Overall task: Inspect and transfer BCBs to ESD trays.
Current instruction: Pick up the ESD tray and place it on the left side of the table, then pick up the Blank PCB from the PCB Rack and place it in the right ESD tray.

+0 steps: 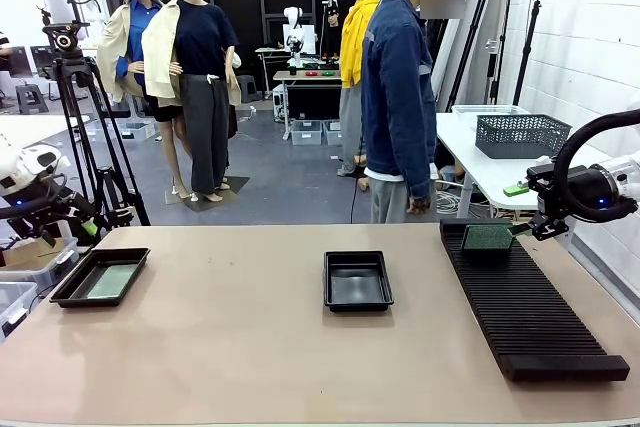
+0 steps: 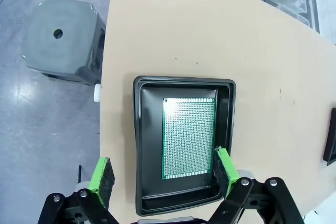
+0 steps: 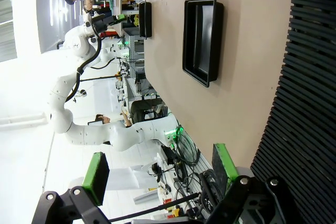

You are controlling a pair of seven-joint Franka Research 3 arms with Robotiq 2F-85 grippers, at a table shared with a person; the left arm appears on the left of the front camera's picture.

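Observation:
One green BCB (image 2: 189,137) lies flat in the black ESD tray (image 2: 142,145) at the table's left end, also seen as tray (image 1: 72,290) with BCB (image 1: 110,280). My left gripper (image 2: 164,174) hovers above that tray, open, its green pads (image 2: 102,174) straddling the tray's near end with nothing between them; from the front it is the left gripper (image 1: 85,225) up beside the table's left edge. A second ESD tray (image 1: 358,279) (image 3: 202,40) sits mid-table with nothing in it. Another BCB (image 1: 487,238) stands at the far end of the ribbed rack (image 1: 525,297). My right gripper (image 1: 517,210) (image 3: 160,171) is open just right of it.
A person (image 1: 400,97) in a denim jacket stands at the far side of the table. A grey basket (image 1: 520,134) rests on a white side table at the back right. A grey stool (image 2: 63,40) and a tripod (image 1: 75,97) stand off the table's left end.

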